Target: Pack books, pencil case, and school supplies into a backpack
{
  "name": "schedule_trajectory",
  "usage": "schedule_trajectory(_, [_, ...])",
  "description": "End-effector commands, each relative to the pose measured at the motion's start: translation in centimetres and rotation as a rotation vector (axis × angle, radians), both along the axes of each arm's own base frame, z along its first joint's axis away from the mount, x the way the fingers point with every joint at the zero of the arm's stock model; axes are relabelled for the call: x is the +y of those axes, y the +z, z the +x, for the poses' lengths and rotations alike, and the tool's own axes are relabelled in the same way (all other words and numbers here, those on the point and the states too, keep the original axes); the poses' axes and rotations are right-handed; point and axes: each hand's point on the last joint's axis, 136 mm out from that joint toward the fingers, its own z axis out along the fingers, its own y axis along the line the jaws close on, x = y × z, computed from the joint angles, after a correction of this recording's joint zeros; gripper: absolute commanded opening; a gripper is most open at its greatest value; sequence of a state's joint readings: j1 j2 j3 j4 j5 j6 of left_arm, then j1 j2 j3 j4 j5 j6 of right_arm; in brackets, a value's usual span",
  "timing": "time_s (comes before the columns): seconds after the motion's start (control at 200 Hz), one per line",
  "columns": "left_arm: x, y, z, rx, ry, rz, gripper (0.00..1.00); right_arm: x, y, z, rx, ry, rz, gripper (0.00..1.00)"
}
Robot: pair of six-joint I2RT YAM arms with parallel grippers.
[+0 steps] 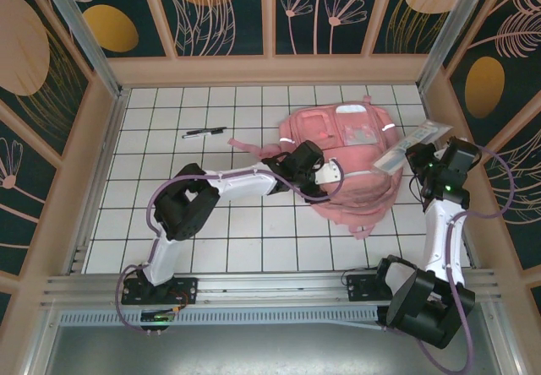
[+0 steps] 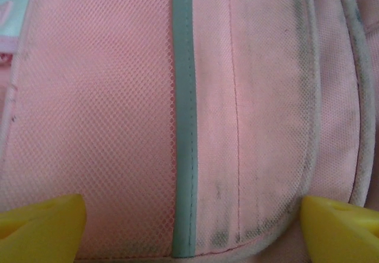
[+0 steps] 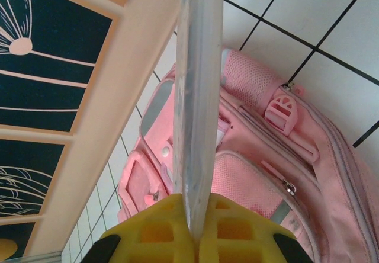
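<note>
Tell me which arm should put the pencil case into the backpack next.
Right, probably. The right gripper is shut on the pencil case, raised over the side of the backpack. The left gripper hangs open and empty over the backpack's mesh, so it has nothing to pack.

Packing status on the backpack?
Done: nothing confirmable; the inside of the backpack is hidden. In hand: right gripper clamps the pencil case; left gripper open over the backpack. Remaining: pencil case in, plus the two pens on the table.
</note>
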State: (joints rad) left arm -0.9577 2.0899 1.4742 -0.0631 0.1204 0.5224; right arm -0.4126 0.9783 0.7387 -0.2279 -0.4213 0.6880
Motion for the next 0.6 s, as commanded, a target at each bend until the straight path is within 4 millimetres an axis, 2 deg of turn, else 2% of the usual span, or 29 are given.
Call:
schedule_trajectory(0.0, [-1.5, 0.1, 1.1, -0.140, -0.035, 0.010, 0.92, 0.4, 0.6, 0.2, -0.044, 0.017, 0.013, 0.00])
schedule_trajectory(0.185, [-2.3, -0.6, 0.2, -0.235, -0.092, 0.044, 0.86, 0.7, 0.1, -0.2, -0.036, 0.023, 0.024, 0.00])
schedule_trajectory(0.34, [-2.7, -0.9, -1.8, -0.276, -0.233, 0.032, 0.87, 1.2, -0.5, -0.6, -0.030, 0.032, 0.044, 0.00])
schedule_trajectory(0.405, [-2.9, -0.5, -1.6, -0.299, -0.225, 0.009, 0.85, 1.4, -0.6, -0.7, -0.029, 0.039, 0.050, 0.00])
schedule_trajectory(0.445, [-3.1, -0.3, -1.1, -0.305, -0.198, 0.003, 0.78, 1.4, -0.7, -0.7, -0.027, 0.041, 0.050, 0.00])
schedule_trajectory(0.49, [-3.3, 0.0, -0.5, -0.300, -0.167, -0.005, 0.64, 1.4, -0.5, -0.7, -0.030, 0.043, 0.050, 0.00])
schedule_trajectory(0.566, [-3.8, 0.3, -0.6, -0.273, -0.166, -0.018, 0.52, 1.4, -0.3, -0.7, -0.032, 0.045, 0.045, 0.00])
schedule_trajectory(0.596, [-3.9, 0.4, -0.6, -0.268, -0.162, -0.028, 0.41, 1.4, -0.2, -0.7, -0.032, 0.046, 0.045, 0.00])
